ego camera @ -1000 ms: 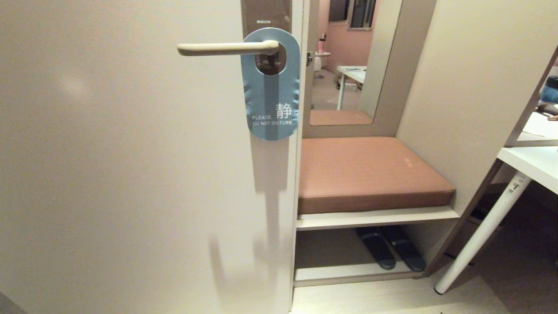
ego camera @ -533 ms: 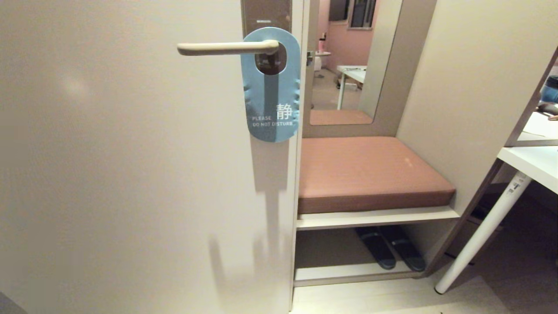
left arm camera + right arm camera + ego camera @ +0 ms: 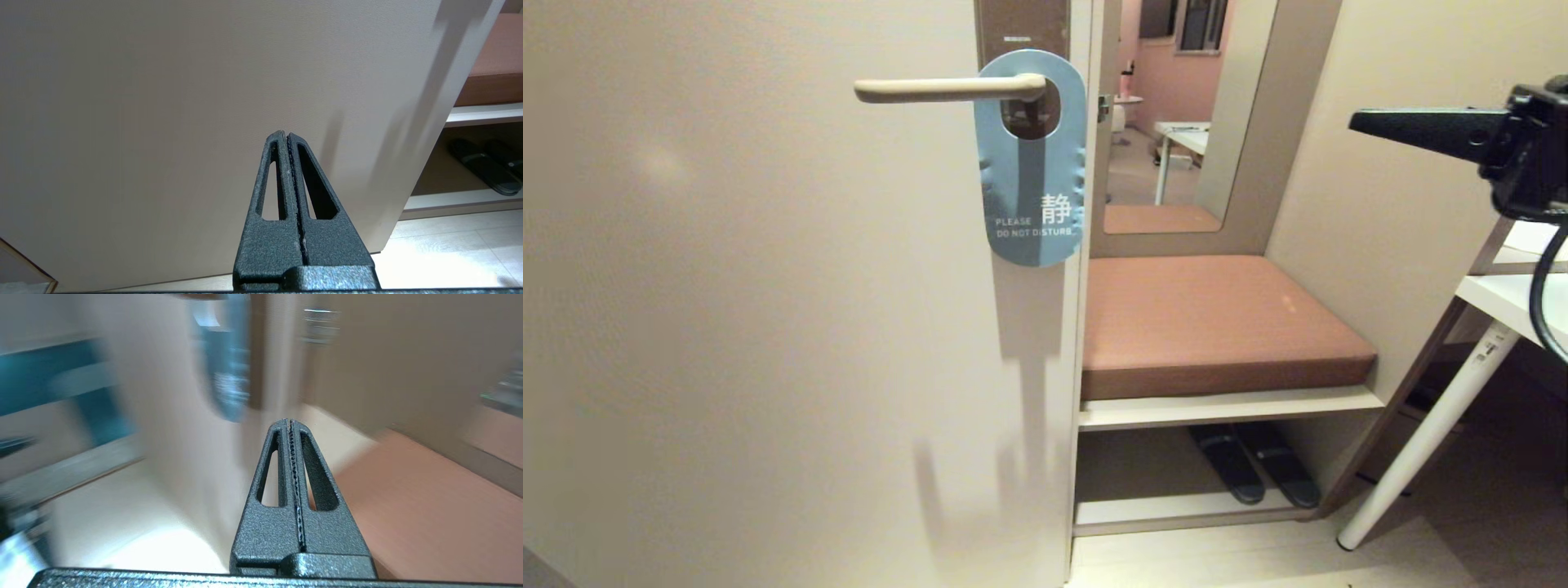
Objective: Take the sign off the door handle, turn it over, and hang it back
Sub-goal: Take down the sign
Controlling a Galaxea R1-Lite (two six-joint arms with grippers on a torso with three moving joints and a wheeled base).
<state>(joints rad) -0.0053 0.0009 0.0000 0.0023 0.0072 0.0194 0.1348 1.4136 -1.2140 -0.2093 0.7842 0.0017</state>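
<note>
Head view: the sign (image 3: 1031, 159) hangs on the door handle (image 3: 947, 88) at upper center, blue face reading "PLEASE DO NOT DISTURB"; the right gripper (image 3: 1356, 122) enters at the upper right edge, pressed together. Left wrist view: the left gripper (image 3: 285, 135) is closed before the door (image 3: 163, 102). Right wrist view: closed fingers (image 3: 282, 465), the sign blurred at upper center.

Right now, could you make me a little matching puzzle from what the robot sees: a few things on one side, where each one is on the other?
Things:
1. sign
2. slippers
3. cushion
4. right gripper

Places:
A. on the low shelf under the bench
B. raised at the right edge of the head view, shut, pointing toward the door
C. hanging on the door handle, blue side out
D. on top of the bench beside the door

Pairs: 1-C, 2-A, 3-D, 4-B
</note>
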